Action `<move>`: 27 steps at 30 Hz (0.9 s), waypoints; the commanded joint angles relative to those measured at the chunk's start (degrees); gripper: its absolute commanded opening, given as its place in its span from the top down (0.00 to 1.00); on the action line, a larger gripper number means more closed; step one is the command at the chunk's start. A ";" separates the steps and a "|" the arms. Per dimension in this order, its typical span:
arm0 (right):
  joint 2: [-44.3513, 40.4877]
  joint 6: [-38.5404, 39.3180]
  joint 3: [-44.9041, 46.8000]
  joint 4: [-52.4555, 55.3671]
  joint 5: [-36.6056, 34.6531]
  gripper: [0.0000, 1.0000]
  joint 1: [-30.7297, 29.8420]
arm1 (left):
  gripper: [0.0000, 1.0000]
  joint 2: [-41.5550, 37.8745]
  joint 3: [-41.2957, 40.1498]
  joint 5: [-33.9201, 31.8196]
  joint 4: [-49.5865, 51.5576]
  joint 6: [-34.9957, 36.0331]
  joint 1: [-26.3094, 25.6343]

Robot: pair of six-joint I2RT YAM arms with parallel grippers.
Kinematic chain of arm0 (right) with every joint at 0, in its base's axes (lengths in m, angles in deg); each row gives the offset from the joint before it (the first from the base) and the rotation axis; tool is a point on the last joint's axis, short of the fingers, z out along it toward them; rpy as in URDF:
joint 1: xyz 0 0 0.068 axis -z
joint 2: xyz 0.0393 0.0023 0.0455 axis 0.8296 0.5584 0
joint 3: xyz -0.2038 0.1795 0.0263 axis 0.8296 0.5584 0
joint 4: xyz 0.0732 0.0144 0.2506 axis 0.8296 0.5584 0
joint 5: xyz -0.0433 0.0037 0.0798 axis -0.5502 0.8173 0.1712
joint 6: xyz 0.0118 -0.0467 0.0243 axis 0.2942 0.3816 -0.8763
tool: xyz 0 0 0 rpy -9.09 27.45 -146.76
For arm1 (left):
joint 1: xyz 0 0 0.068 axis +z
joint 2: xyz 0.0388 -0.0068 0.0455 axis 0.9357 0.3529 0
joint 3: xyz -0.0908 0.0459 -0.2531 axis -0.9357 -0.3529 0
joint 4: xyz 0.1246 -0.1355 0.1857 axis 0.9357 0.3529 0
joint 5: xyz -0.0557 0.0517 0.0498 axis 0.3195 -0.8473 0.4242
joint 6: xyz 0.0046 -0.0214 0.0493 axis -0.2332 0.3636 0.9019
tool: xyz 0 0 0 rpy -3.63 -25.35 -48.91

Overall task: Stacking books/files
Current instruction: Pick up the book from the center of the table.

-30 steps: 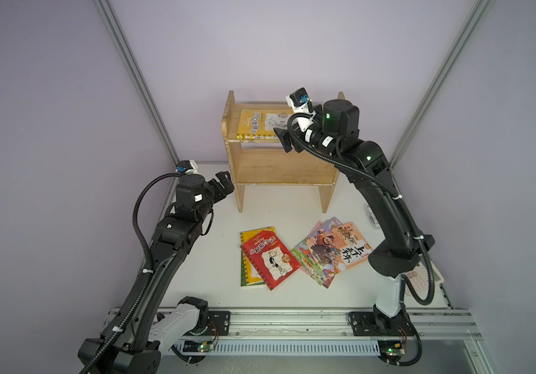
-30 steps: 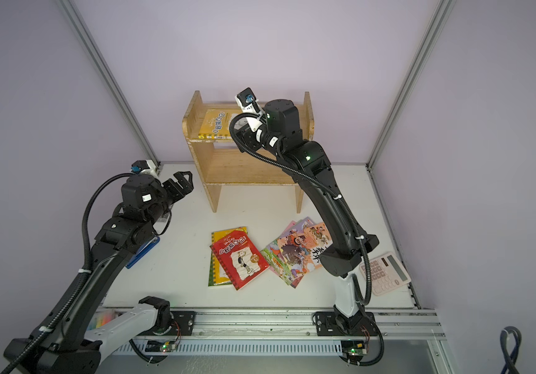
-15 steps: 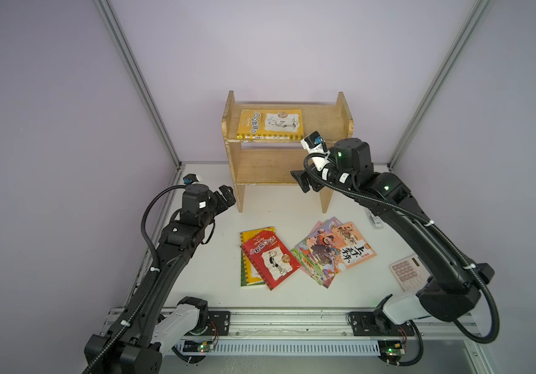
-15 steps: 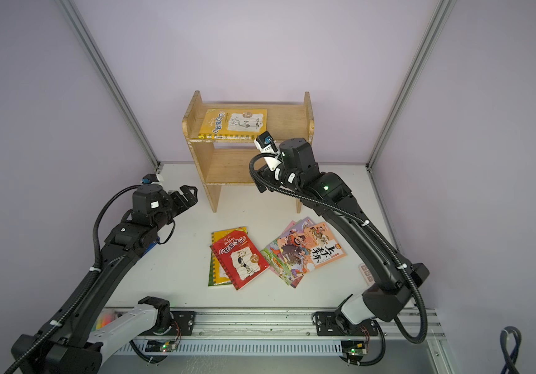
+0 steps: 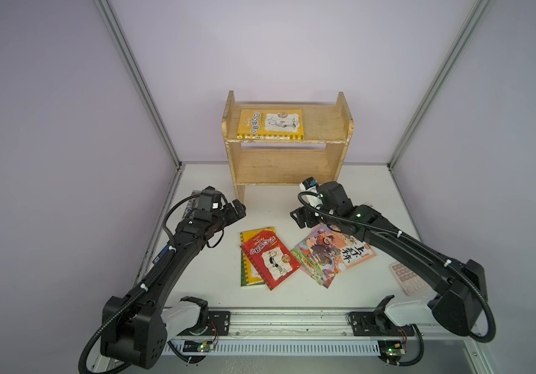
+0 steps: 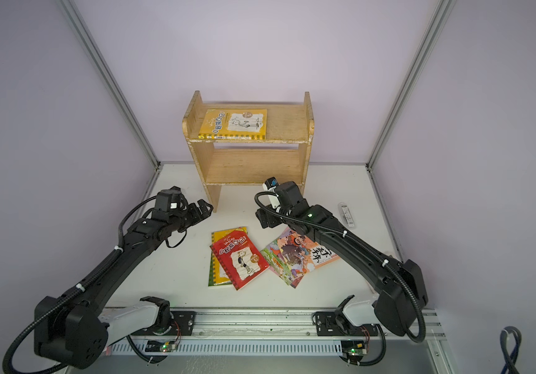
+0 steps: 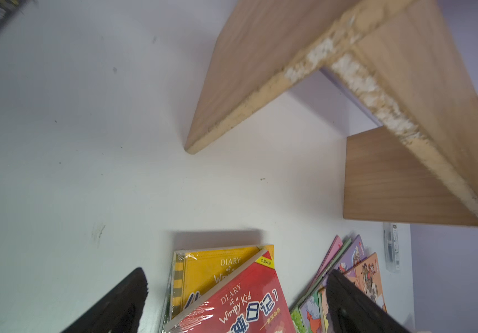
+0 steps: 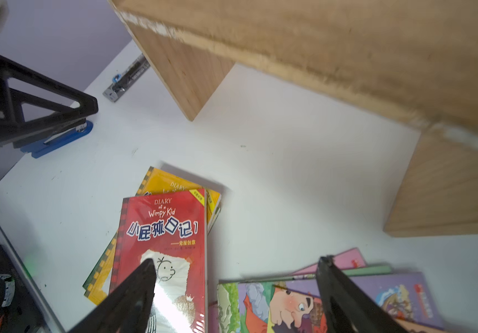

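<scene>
- One yellow book (image 5: 269, 124) is being kept flat on the top board of the shelf (image 5: 286, 166), toward its left end. That's probably where the stack is being built.
- The red book (image 5: 271, 260) is being left askew on another yellow one (image 5: 249, 235), mid-bench near the front edge. The cartoon books (image 5: 331, 255) are being left fanned out just right of that pile, overlapping each other, so a top one can likely be peeled off.
- The left gripper (image 5: 238, 209) is being held wide open and empty, low by the shelf's left leg. The red book is lying near it, off toward the front edge, and isn't being touched.
- The right gripper (image 5: 299, 220) is also being held spread with nothing in it, just behind the fan's back corner and angled down at the books. It's probably being lined up for the next pick.
- The calculator (image 5: 405, 278) is being left alone toward the front right corner.
</scene>
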 commanded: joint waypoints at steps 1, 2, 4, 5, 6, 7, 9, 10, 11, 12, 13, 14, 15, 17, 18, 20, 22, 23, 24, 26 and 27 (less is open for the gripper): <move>0.59 -6.03 4.84 -6.54 2.49 0.13 0.00 | 0.02 1.87 -0.22 -0.06 -1.19 -0.88 -2.94; 0.95 -6.95 6.55 -7.81 3.27 0.13 -0.05 | 0.02 2.52 -0.13 -1.02 -1.19 -0.92 -4.16; 2.12 -8.22 9.58 -10.21 5.98 0.16 -0.07 | 0.02 4.11 0.60 -2.57 -0.48 -0.77 -6.21; 2.59 -8.57 10.83 -11.00 7.02 0.17 -0.16 | 0.03 4.90 1.07 -3.31 0.29 -0.65 -7.02; 2.89 -8.57 12.00 -11.84 7.90 0.17 -0.19 | 0.03 5.87 1.58 -4.09 1.18 -0.35 -7.83; 2.90 -8.44 12.81 -12.18 8.61 0.18 -0.17 | 0.03 6.65 1.99 -4.75 1.88 -0.08 -8.41; 4.17 -8.26 14.04 -12.19 9.13 0.18 -0.19 | 0.03 8.32 2.56 -5.70 2.96 0.24 -9.07; 4.36 -8.06 14.46 -11.85 9.30 0.18 -0.16 | 0.03 9.03 2.68 -5.80 3.18 0.07 -9.24; 4.31 -7.87 14.92 -11.47 9.31 0.18 -0.16 | 0.03 9.73 2.61 -5.93 3.00 -0.19 -9.33; 4.26 -7.76 15.51 -11.08 9.16 0.18 -0.21 | 0.04 10.52 2.44 -6.00 2.48 -0.65 -9.44; 4.30 -7.48 15.90 -10.48 8.90 0.18 -0.20 | 0.04 11.22 2.34 -5.93 1.89 -1.11 -9.68; 4.37 -7.28 16.21 -9.63 8.43 0.18 -0.18 | 0.04 11.93 2.42 -5.80 1.33 -1.67 -9.91; 4.39 -7.17 16.42 -8.64 8.01 0.18 -0.17 | 0.05 12.72 2.58 -5.45 0.56 -2.04 -10.20; 4.72 -7.61 16.82 -7.60 7.82 0.18 -0.14 | 0.05 13.99 3.23 -5.61 -0.14 -2.08 -11.14; 4.74 -8.56 17.23 -7.78 8.26 0.18 -0.08 | 0.05 14.83 3.86 -6.05 -0.06 -1.87 -11.67; 4.87 -10.26 18.02 -8.30 10.08 0.18 -0.21 | 0.06 16.15 4.90 -6.71 0.51 -1.21 -12.60; 4.84 -12.17 19.19 -9.50 12.05 0.18 -0.11 | 0.06 17.49 5.54 -7.00 1.06 -0.60 -13.33; 4.74 -13.01 19.75 -9.75 12.74 0.18 -0.16 | 0.06 18.17 5.59 -7.04 1.11 -0.47 -13.59; 4.45 -14.07 20.62 -10.28 13.33 0.18 -0.18 | 0.06 18.87 5.55 -6.77 1.10 -0.51 -13.71; 3.84 -15.62 22.39 -11.44 14.49 0.19 -0.17 | 0.07 19.95 5.29 -6.05 0.54 -0.55 -14.03; 3.44 -16.40 23.44 -12.48 15.35 0.19 -0.19 | 0.07 20.50 5.11 -5.87 0.24 -0.59 -14.30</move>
